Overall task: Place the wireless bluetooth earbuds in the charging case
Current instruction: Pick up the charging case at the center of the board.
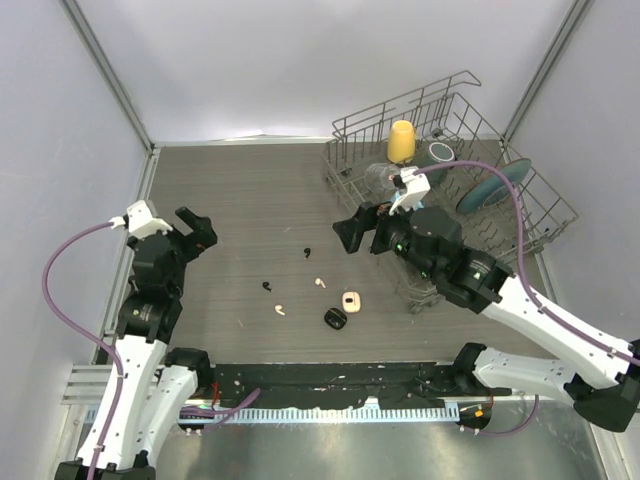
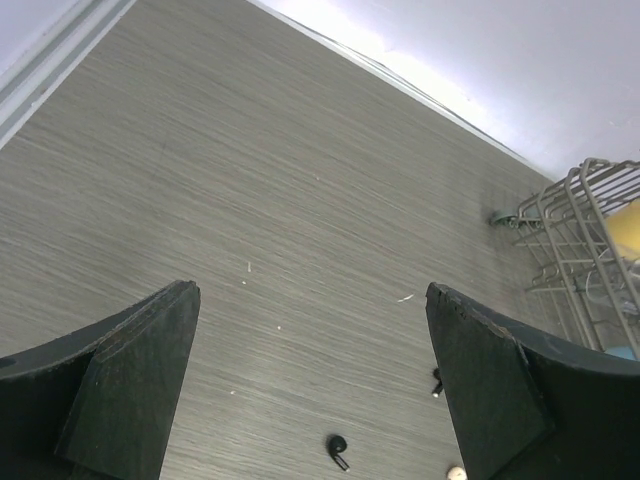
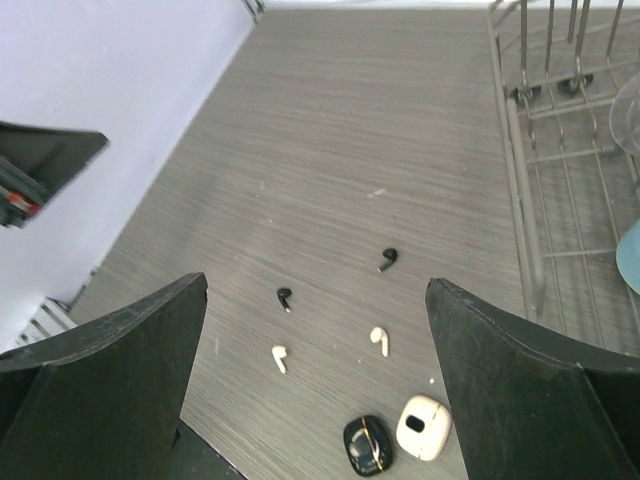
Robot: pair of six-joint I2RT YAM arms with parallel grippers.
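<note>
Four tiny earbuds lie loose on the grey table: two black ones [image 1: 308, 251] [image 1: 267, 286] and two cream-white ones [image 1: 320, 283] [image 1: 280, 310]. In front of them sit a cream charging case [image 1: 351, 300] and a black charging case [image 1: 335, 319]. The right wrist view shows the black earbuds [image 3: 388, 259] [image 3: 285, 298], the white earbuds [image 3: 379, 341] [image 3: 279, 358], the cream case [image 3: 424, 427] and the black case [image 3: 367, 446]. My right gripper [image 3: 316, 283] hangs open above them. My left gripper [image 2: 310, 292] is open at the far left, with the black earbuds to the right of it.
A wire dish rack [image 1: 450, 170] stands at the back right, holding a yellow cup [image 1: 401, 141], a clear glass [image 1: 378, 178] and a blue plate [image 1: 495, 185]. The right arm reaches past its front corner. Walls close in the table on the left, back and right.
</note>
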